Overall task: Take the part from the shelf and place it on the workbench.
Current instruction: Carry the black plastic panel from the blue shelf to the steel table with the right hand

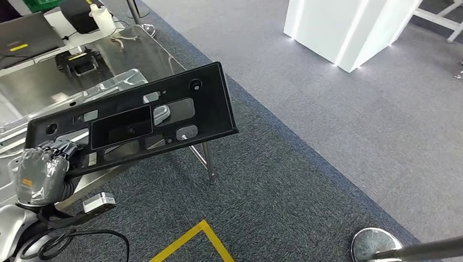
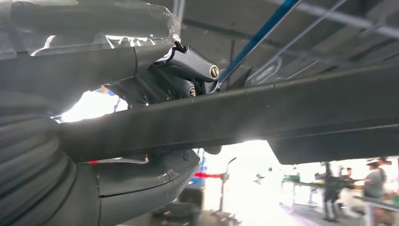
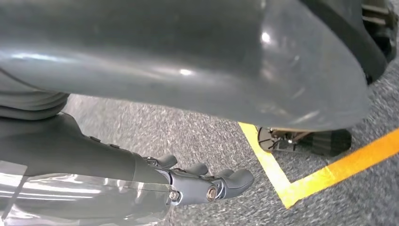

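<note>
The robot's left hand [image 1: 41, 172] grips one end of a long black panel [image 1: 134, 120], fingers [image 2: 188, 70] wrapped over its edge, holding it tilted above the steel workbench [image 1: 43, 87] toward ten o'clock. A white bottle [image 1: 102, 19] stands at the bench's far end. The right hand [image 3: 207, 183] hangs over grey carpet [image 1: 327, 125] beside yellow floor tape [image 3: 291, 183], fingers loosely curled around nothing.

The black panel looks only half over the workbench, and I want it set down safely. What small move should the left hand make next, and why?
Probably carry the black panel a little further over the steel workbench before lowering. The left hand grips it at one end, and the far end hangs past the workbench's edge above the carpet, so released here it would likely tip off.
</note>
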You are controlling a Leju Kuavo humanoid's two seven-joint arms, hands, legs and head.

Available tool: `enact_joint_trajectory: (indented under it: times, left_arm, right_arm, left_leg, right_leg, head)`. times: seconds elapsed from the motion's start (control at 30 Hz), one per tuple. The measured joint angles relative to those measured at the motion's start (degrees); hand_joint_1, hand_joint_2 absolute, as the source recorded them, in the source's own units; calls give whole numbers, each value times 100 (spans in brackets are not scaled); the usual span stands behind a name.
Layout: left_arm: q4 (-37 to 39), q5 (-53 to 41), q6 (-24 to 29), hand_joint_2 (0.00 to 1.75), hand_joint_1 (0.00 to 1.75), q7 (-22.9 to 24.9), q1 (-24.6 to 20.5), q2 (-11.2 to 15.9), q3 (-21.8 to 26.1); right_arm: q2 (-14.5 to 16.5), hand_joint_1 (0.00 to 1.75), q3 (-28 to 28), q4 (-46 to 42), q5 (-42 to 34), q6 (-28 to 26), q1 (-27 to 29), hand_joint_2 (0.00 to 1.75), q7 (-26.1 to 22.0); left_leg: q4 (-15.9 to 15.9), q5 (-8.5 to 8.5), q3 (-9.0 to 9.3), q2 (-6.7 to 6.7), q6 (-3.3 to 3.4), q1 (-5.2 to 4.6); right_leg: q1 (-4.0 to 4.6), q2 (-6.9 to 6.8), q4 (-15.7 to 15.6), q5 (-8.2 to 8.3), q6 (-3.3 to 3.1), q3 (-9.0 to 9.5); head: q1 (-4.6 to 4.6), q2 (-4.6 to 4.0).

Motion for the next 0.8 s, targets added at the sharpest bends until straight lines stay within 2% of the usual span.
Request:
enact_joint_trajectory:
  times: [0.07,0.1,0.13,0.17,0.2,0.27,0.33,0.37,0.4,0.43,0.47,0.5,0.53,0.57,0.6,0.63,0.7,0.73,0.8]
  left_arm:
    - [5,50,-29,175,175,8,-10,3,0]
    - [5,64,-38,175,175,10,-11,3,-1]
    - [6,73,-46,175,175,15,-9,4,-1]
    - [7,77,-53,175,175,19,-2,4,-1]
    - [7,79,-62,175,175,23,6,5,-1]
    - [7,86,-86,175,175,31,-1,3,-1]
    - [8,113,-118,175,175,38,-16,-3,-5]
    - [9,138,-134,175,175,40,-18,-7,-7]
    - [14,166,-157,175,175,40,-17,-9,-9]
    - [21,189,-180,175,175,40,-18,-11,-12]
    - [28,204,-200,175,175,40,-18,-15,-15]
    - [34,210,-214,175,175,41,-19,-20,-17]
    - [39,211,-220,175,175,41,-23,-25,-19]
    - [45,212,-221,175,175,42,-31,-28,-21]
    - [52,216,-222,175,175,43,-41,-33,-23]
    - [60,221,-223,175,175,43,-51,-36,-26]
    - [74,241,-233,175,175,46,-58,-39,-30]
    - [80,251,-240,175,175,48,-59,-36,-31]
    - [90,265,-263,175,175,50,-87,-30,-32]
  right_arm:
    - [1,0,-3,0,-5,0,2,0,10]
    - [1,0,-4,0,-7,-1,0,0,16]
    - [1,0,-6,0,-8,-1,-7,0,19]
    - [1,0,-7,0,-8,-1,-19,0,22]
    - [-1,0,-8,0,-9,-2,-31,0,26]
    - [-5,0,-10,0,-11,-3,-37,0,34]
    - [-8,0,-14,1,-11,-3,-25,0,48]
    - [-7,0,-15,1,-12,-3,-16,0,57]
    - [-6,0,-15,2,-13,-3,-8,0,66]
    - [-5,0,-15,2,-16,-2,2,0,72]
    - [-4,0,-15,2,-20,-4,10,0,74]
    - [-4,0,-16,2,-23,-7,14,0,75]
    - [-10,0,-17,1,-27,-10,19,0,75]
    - [-16,0,-20,1,-28,-12,20,0,76]
    - [-21,0,-24,0,-29,-12,19,0,76]
    - [-25,0,-27,0,-29,-12,15,0,77]
    - [-13,0,-32,1,-29,-8,-5,0,77]
    - [-5,0,-34,1,-29,-6,-10,0,77]
    - [10,0,-39,1,-28,-2,-3,0,77]
  left_leg:
    - [-703,242,363,228,40,-32]
    - [-871,271,444,289,81,-51]
    - [-908,249,451,279,126,-73]
    - [-913,259,443,195,172,-73]
    - [-923,265,444,129,209,-66]
    - [-957,291,457,0,286,-48]
    - [-968,299,460,-114,342,-48]
    - [-965,299,457,-175,357,-57]
    - [-961,298,458,-250,364,-67]
    - [-957,296,461,-331,368,-78]
    - [-954,294,467,-418,369,-87]
    - [-952,292,474,-500,369,-93]
    - [-950,289,476,-572,365,-95]
    - [-944,285,472,-644,351,-98]
    - [-939,283,460,-704,330,-92]
    - [-938,283,447,-765,299,-81]
    - [-950,287,433,-873,230,-66]
    - [-918,259,418,-825,202,-73]
    - [-558,39,251,-515,157,-83]
  right_leg:
    - [23,-122,25,-53,59,39]
    - [37,-178,33,-75,91,55]
    - [50,-233,34,-90,122,68]
    - [52,-297,31,-102,152,86]
    - [40,-291,39,-125,191,102]
    - [10,-31,277,-305,246,20]
    - [-5,296,943,-658,257,-315]
    - [-4,351,1329,-809,254,-528]
    - [-1,373,1602,-866,248,-696]
    - [-1,386,1681,-804,235,-777]
    - [2,409,1532,-626,210,-748]
    - [9,471,1192,-379,174,-625]
    - [14,606,782,-156,126,-466]
    - [17,720,433,-1,92,-325]
    - [27,801,209,75,70,-234]
    - [35,830,111,82,56,-192]
    - [31,693,56,88,42,-149]
    - [15,625,15,98,22,-118]
    - [-17,477,-60,113,-16,-61]
  head:
    - [1,0]
    - [1,0]
    - [1,0]
    - [1,0]
    - [1,0]
    - [2,0]
    - [2,0]
    - [2,0]
    - [2,0]
    - [2,0]
    - [2,0]
    - [2,0]
    - [2,0]
    - [1,0]
    - [1,0]
    - [1,0]
    - [2,0]
    - [1,0]
    - [-1,0]
